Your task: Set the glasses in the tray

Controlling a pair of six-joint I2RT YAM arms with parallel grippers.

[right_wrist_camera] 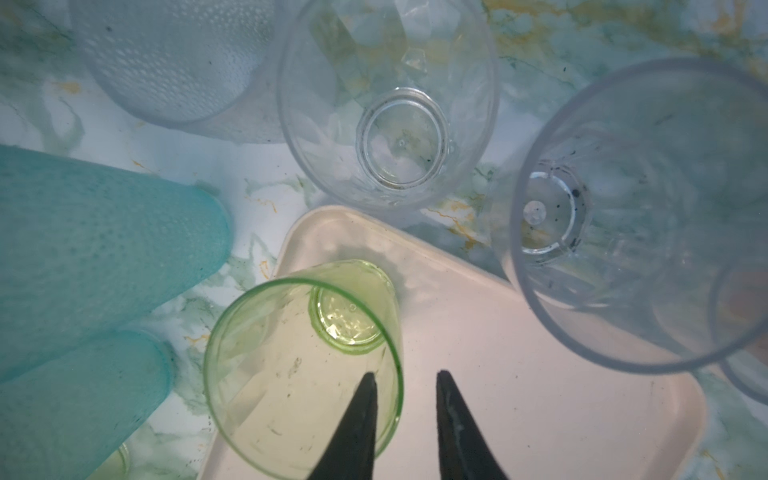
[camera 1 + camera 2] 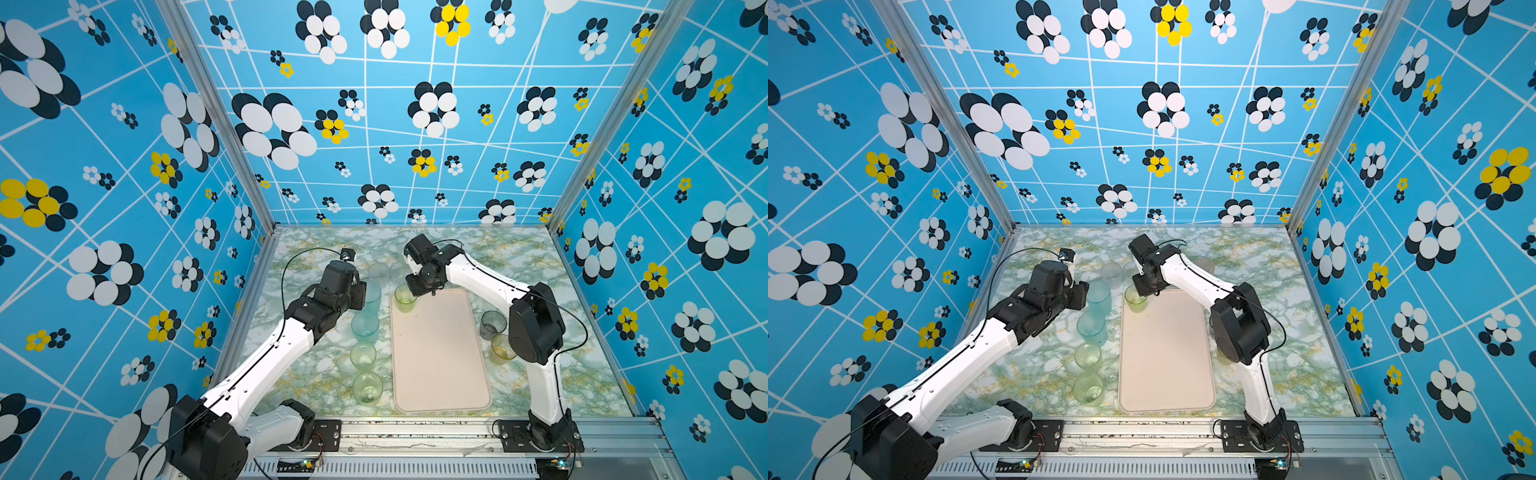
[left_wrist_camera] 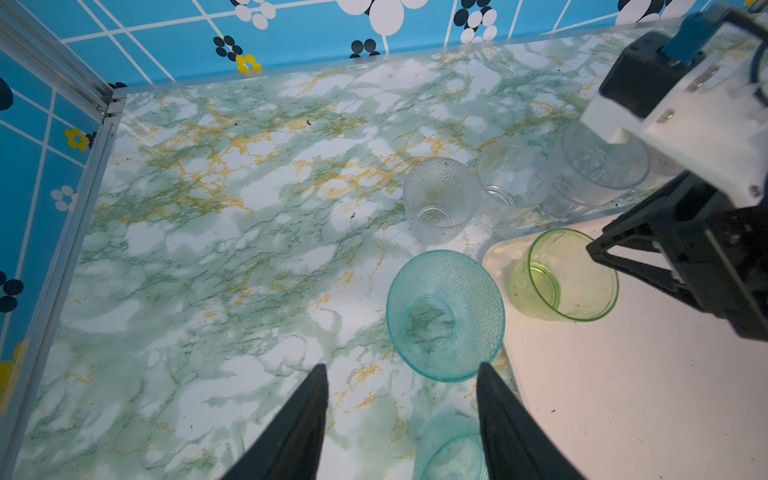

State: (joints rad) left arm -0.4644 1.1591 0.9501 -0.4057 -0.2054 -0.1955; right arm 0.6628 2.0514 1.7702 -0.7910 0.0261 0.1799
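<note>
The pale pinkish tray (image 2: 440, 365) lies in the middle of the marble table. A light green glass (image 2: 405, 298) stands upright in its far left corner. My right gripper (image 1: 405, 374) is open over that green glass (image 1: 299, 365), one finger inside the rim and the other outside, a gap showing. My left gripper (image 3: 401, 365) is open just short of a teal glass (image 3: 444, 316) that stands on the table beside the tray (image 3: 623, 395). Nothing is between its fingers.
Left of the tray stand a second teal glass (image 2: 365, 326) and two greenish glasses (image 2: 363, 355) (image 2: 367, 387). Three clear glasses (image 3: 440, 199) (image 3: 511, 183) (image 3: 598, 166) crowd the table beyond the tray's far end. A grey glass (image 2: 493, 324) and an amber glass (image 2: 503, 348) stand to its right.
</note>
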